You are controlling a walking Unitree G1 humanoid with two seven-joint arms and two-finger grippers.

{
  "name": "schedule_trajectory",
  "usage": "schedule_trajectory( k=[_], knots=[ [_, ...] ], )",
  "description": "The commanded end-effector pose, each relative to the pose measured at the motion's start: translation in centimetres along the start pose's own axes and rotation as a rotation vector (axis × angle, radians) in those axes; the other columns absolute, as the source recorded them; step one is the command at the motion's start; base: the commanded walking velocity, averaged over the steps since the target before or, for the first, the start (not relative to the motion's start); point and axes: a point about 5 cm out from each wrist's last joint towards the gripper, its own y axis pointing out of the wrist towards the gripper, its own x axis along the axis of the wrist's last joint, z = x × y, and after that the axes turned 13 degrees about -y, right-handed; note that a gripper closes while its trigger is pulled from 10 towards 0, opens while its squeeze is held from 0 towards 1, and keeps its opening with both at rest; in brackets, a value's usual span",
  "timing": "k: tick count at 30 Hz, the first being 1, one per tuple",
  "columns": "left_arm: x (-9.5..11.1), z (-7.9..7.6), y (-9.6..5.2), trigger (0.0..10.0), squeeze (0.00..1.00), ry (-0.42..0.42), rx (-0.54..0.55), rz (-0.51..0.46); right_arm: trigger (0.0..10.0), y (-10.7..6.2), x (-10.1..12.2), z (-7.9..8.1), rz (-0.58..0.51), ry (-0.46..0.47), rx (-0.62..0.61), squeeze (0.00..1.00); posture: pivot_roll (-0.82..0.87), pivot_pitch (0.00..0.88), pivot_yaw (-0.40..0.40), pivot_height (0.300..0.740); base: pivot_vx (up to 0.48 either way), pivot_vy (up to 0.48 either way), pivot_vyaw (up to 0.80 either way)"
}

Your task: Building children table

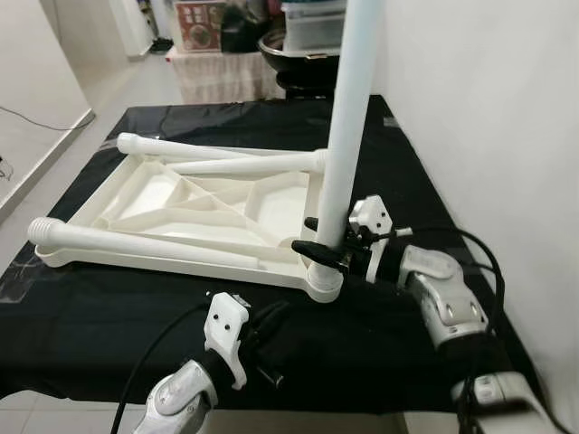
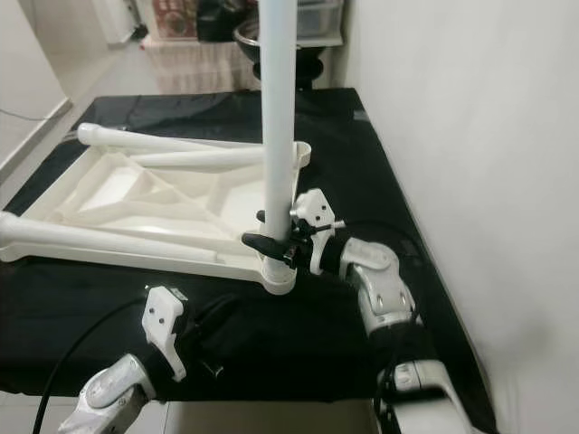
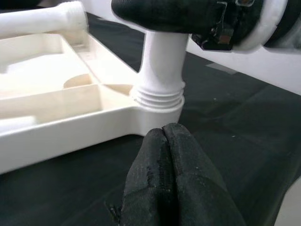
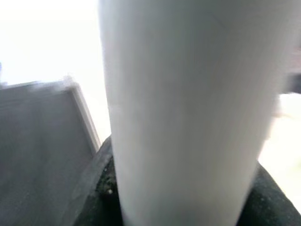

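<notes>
Left end effector (image 1: 271, 318) is hovering low over the black-covered counter (image 1: 109, 316), its two black fingers (image 3: 174, 188) pressed together and holding nothing, just in front of the near right corner of the white tabletop (image 1: 194, 203). That tabletop is lying upside down on the counter, ribbed underside facing up. Along its left and near edge, a loose white leg (image 1: 136, 242) is lying lengthwise across the frame; toward its far edge, two more legs (image 1: 226, 158) are lying across the frame, one ending beside the far right corner. At the tabletop's near right corner, an upright leg (image 1: 348, 117) is standing in the corner socket (image 1: 324, 276), its threaded collar showing at the base in the left wrist view. Right end effector (image 1: 327, 244) is clamping this upright leg just above the socket, black fingers (image 2: 264, 241) wrapping either side of the tube, the silver arm reaching in from the tabletop's right. Beyond the tabletop's far edge, a dark bowl (image 1: 288, 50) is sitting past the counter's end, beside the white wall (image 1: 488, 117).
</notes>
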Motion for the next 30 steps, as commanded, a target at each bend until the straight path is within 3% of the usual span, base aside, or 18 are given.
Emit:
schedule_trajectory(
  k=[1, 4, 10, 11, 12, 16, 19, 20, 21, 24, 26, 30],
  knots=[
    [-0.1, 0.3, -0.4, 10.0, 0.00, 0.012, 0.009, 0.011, 0.0, -2.8, -4.4, 3.0, 0.324, 0.053, -0.182, 0.00, 0.00, 0.141, 0.016, 0.740, 0.000, 0.000, 0.00],
    [-0.1, 0.4, -0.5, 10.0, 0.00, 0.013, 0.012, 0.013, 0.0, -3.6, -3.8, 4.0, 0.348, -0.004, -0.236, 0.00, -0.01, 0.132, 0.027, 0.740, 0.000, 0.000, 0.00],
    [-0.2, 0.6, -0.3, 10.0, 0.00, 0.014, 0.011, 0.020, 0.0, -3.2, -4.6, 2.6, 0.349, 0.065, -0.243, 0.00, 0.00, 0.116, 0.025, 0.740, 0.000, 0.000, 0.00],
    [-0.2, 0.7, -0.3, 10.0, 0.00, 0.017, 0.015, 0.020, 1.1, -2.9, -4.5, 2.3, 0.347, 0.063, -0.245, 0.00, 0.00, 0.114, 0.023, 0.740, 0.000, 0.000, 0.00],
    [-0.2, 0.7, -0.3, 10.0, 0.00, 0.020, 0.025, 0.016, 10.0, -2.3, -3.9, 2.3, 0.300, 0.078, -0.188, 1.00, 0.00, 0.105, 0.021, 0.740, 0.000, 0.000, 0.00],
    [-0.3, 0.8, -0.3, 10.0, 0.00, 0.021, 0.035, 0.011, 10.0, -1.5, -2.5, 2.5, 0.205, 0.107, -0.086, 1.00, 0.00, 0.102, 0.021, 0.740, 0.000, 0.000, 0.00],
    [-0.3, 0.8, -0.3, 10.0, 0.00, 0.019, 0.035, 0.013, 10.0, -1.1, -0.1, 2.3, 0.069, 0.092, 0.058, 1.00, 0.01, 0.095, 0.023, 0.740, 0.000, 0.000, 0.00],
    [-0.4, 0.8, -0.2, 10.0, 0.00, 0.019, 0.034, 0.014, 10.0, -1.0, 0.7, 1.6, 0.027, 0.047, 0.113, 0.00, 0.01, 0.092, 0.023, 0.740, 0.000, 0.000, 0.00],
    [-0.4, 0.8, -0.2, 10.0, 0.00, 0.019, 0.034, 0.014, 10.0, -1.0, 0.7, 1.6, 0.027, 0.047, 0.113, 0.00, 0.01, 0.092, 0.023, 0.740, 0.000, 0.000, 0.00],
    [-0.5, 0.8, -0.1, 10.0, 0.00, 0.019, 0.032, 0.017, 10.0, -0.9, 1.5, -0.3, -0.003, -0.061, 0.246, 0.00, 0.01, 0.082, 0.024, 0.740, 0.000, 0.000, 0.00],
    [-0.5, 0.8, -0.1, 10.0, 0.00, 0.019, 0.032, 0.017, 10.0, -0.9, 1.6, -0.7, -0.006, -0.072, 0.299, 0.00, 0.01, 0.079, 0.024, 0.740, 0.000, 0.000, 0.00],
    [-0.6, 0.7, 0.1, 10.0, 0.00, 0.021, 0.030, 0.018, 10.0, -0.2, 2.0, -2.2, 0.010, -0.121, 0.516, 0.00, 0.02, 0.074, 0.019, 0.740, 0.000, 0.000, 0.00]
  ],
)
